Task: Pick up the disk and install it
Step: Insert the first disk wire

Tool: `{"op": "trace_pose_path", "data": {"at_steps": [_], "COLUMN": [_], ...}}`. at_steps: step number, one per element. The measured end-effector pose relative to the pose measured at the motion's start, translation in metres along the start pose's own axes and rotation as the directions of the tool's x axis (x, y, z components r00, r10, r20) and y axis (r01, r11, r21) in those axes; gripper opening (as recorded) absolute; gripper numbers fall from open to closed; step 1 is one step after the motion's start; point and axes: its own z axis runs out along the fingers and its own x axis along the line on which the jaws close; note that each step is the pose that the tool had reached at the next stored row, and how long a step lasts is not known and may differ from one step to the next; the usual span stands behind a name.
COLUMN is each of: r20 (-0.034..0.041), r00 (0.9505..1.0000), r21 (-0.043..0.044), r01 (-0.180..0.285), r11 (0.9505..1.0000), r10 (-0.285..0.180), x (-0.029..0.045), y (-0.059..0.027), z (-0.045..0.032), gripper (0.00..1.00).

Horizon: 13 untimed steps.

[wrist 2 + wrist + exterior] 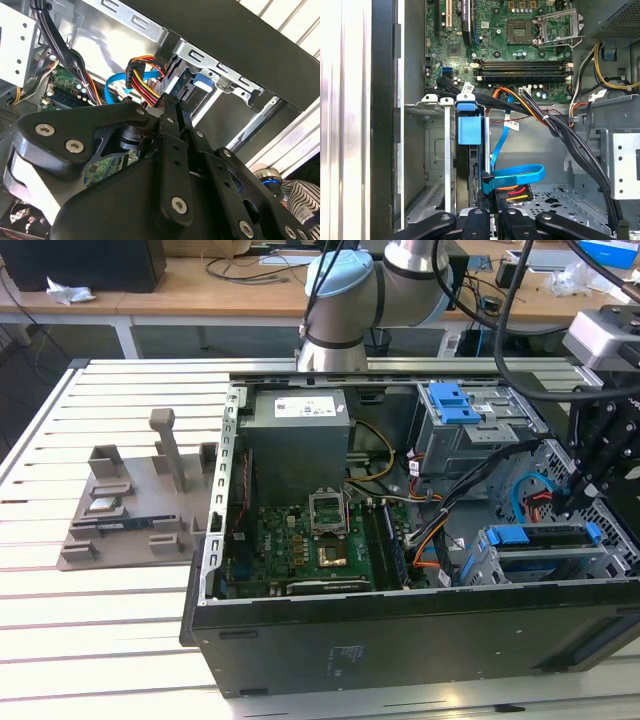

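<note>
inside the open computer case [400, 620] on the slatted tabletop [100, 620], the arm reaches down at the exterior view's right, its tool [572, 502] just above the disk [545, 537]. the disk sits edge-up in the lower drive cage [480, 560], long axis along the case's front wall. the tool is nearly closed.

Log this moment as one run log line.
gripper: over drive bay | blue-railed silver disk: seated in grey metal cage | open black computer case: on table
</note>
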Motion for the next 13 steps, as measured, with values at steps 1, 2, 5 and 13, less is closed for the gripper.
{"op": "trace_pose_path", "data": {"at_steps": [1,2,5,13], "r20": [0.0001,0.0000,0.0001,0.0000], "r00": [1.0000,1.0000,1.0000,1.0000], "r21": [0.0000,0.0000,0.0000,0.0000], "r01": [0.000,0.000,0.000,0.000], "r11": [1.0000,1.0000,1.0000,1.0000], "r10": [0.000,0.000,0.000,0.000], "x": [0.0005,0.0011,0.0041,0.0129], "y": [0.0001,0.0002,0.0007,0.0018], "z": [0.0001,0.0001,0.0004,0.0015], "gripper": [0.16,0.16,0.16,0.16]}}
